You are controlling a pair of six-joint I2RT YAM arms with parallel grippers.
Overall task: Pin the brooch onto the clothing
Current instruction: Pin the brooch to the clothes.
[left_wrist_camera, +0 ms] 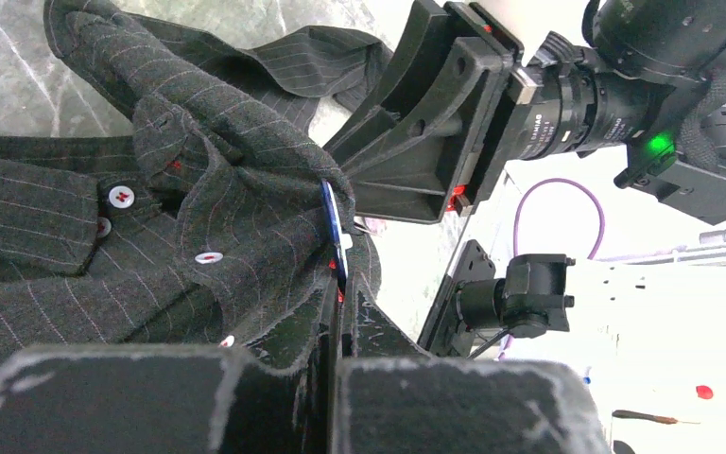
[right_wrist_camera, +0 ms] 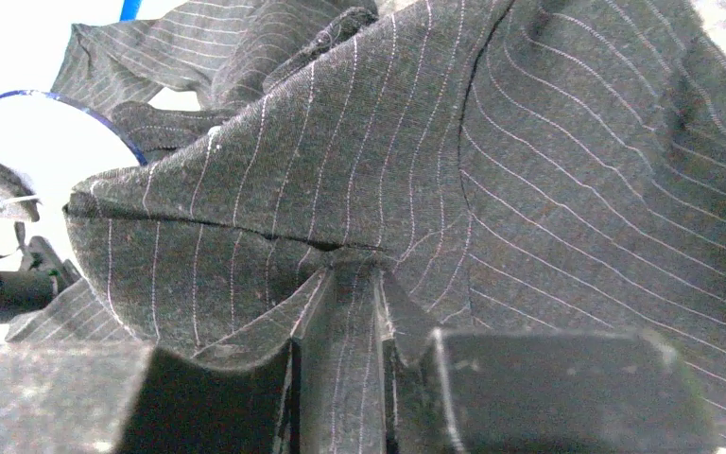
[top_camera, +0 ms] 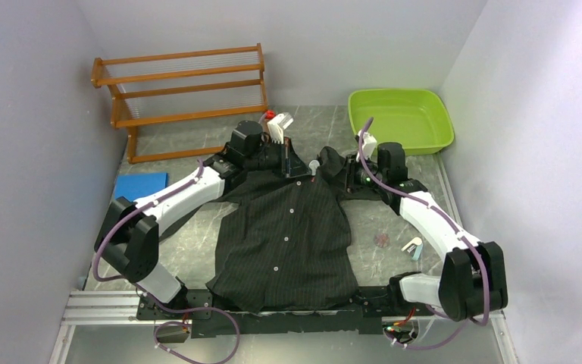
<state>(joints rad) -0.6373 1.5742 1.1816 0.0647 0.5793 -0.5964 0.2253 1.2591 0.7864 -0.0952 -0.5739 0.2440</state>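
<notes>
— Where was the shirt [top_camera: 284,235]?
— Flat in the middle of the table [top_camera: 197,250], hem over the near edge, bare surface on either side.
— And the claws?
— Both at the collar. The left gripper [left_wrist_camera: 337,317] was clenched on the brooch [left_wrist_camera: 334,227] (edge-on, touching cloth). The right gripper [right_wrist_camera: 340,322] was opening around a shirt fold.
— Anything crowding them?
— A rack [top_camera: 189,91] and green tub [top_camera: 402,117] behind, a blue pad [top_camera: 140,184] on the left.

Wooden rack [top_camera: 189,95] and green tub [top_camera: 402,117] flank open tabletop [top_camera: 322,125] behind the shirt [top_camera: 288,235].
</notes>
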